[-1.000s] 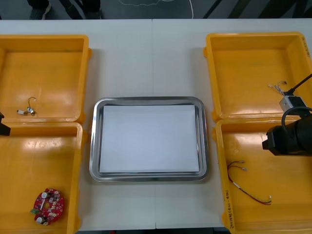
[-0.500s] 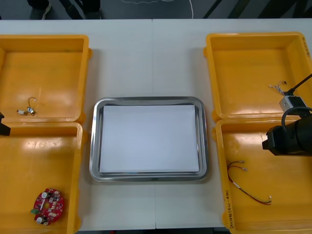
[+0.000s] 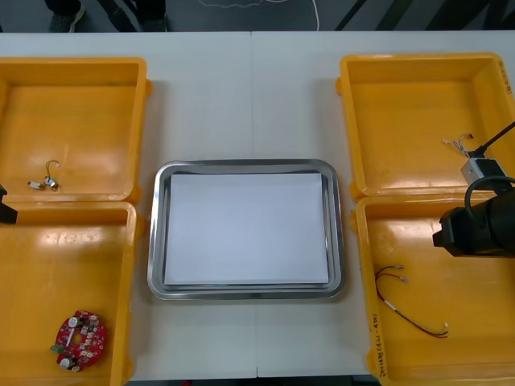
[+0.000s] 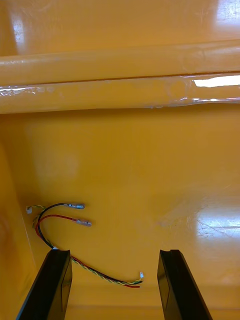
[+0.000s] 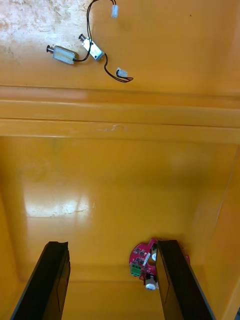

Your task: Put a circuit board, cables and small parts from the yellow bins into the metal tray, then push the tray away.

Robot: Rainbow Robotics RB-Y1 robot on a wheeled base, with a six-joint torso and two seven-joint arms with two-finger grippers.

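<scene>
A round red circuit board point(image 3: 80, 340) lies in the near left yellow bin point(image 3: 48, 257). My left gripper point(image 5: 114, 280) hangs open over that bin, and the circuit board point(image 5: 143, 259) sits just ahead of one finger, partly behind it. A red and yellow cable point(image 3: 409, 304) lies in the near right yellow bin point(image 3: 475, 338). Above it my right gripper point(image 4: 114, 285) is open, with the cable point(image 4: 60, 220) running from beside one finger to between the two. The metal tray point(image 3: 158, 233), white inside, holds nothing.
Small metal parts on a black cable point(image 3: 46, 178) lie in the far left bin point(image 3: 80, 112). Another small metal part point(image 3: 476, 167) sits in the far right bin point(image 3: 410, 121). My right arm point(image 3: 475, 227) hangs over the right bins, my left arm point(image 3: 5, 207) at the table's left edge.
</scene>
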